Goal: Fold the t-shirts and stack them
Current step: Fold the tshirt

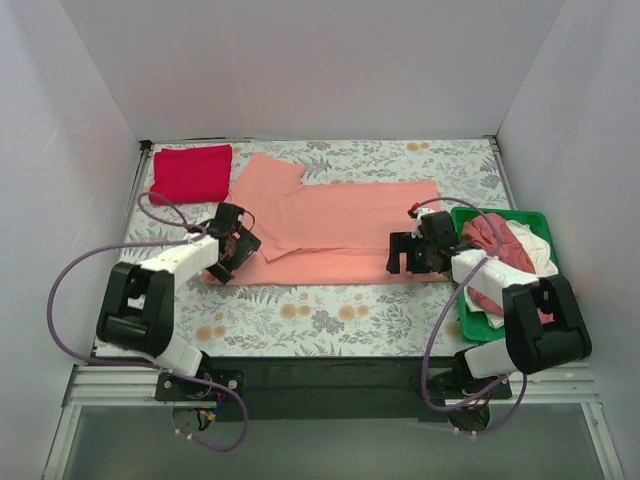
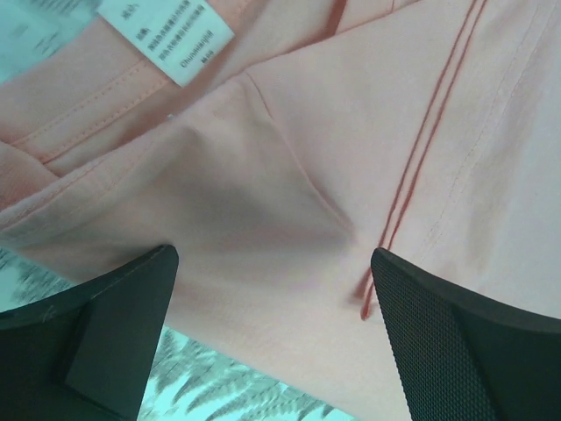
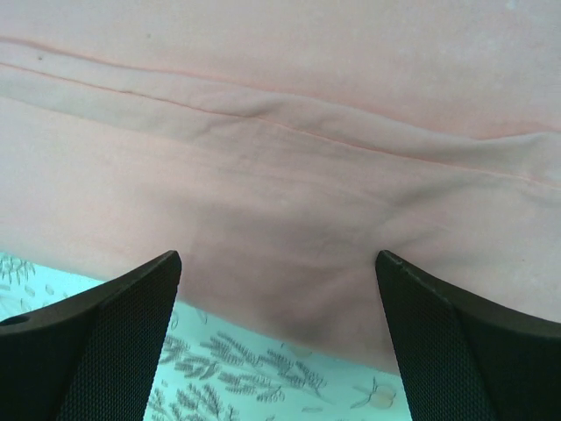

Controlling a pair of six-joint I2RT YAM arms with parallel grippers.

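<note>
A salmon-pink t-shirt (image 1: 340, 225) lies spread across the middle of the table, partly folded lengthwise. A folded red t-shirt (image 1: 192, 171) lies at the back left. My left gripper (image 1: 232, 256) is open over the shirt's near left edge; the left wrist view shows the pink cloth (image 2: 289, 175), its white label (image 2: 166, 35) and a hem seam between the spread jaws (image 2: 272, 289). My right gripper (image 1: 405, 255) is open over the shirt's near right edge; the right wrist view shows the folded pink cloth (image 3: 280, 175) between the spread jaws (image 3: 279, 298).
A green bin (image 1: 536, 222) at the right holds crumpled red and white clothes (image 1: 500, 240). The floral tablecloth (image 1: 330, 320) covers the table. White walls close the back and both sides.
</note>
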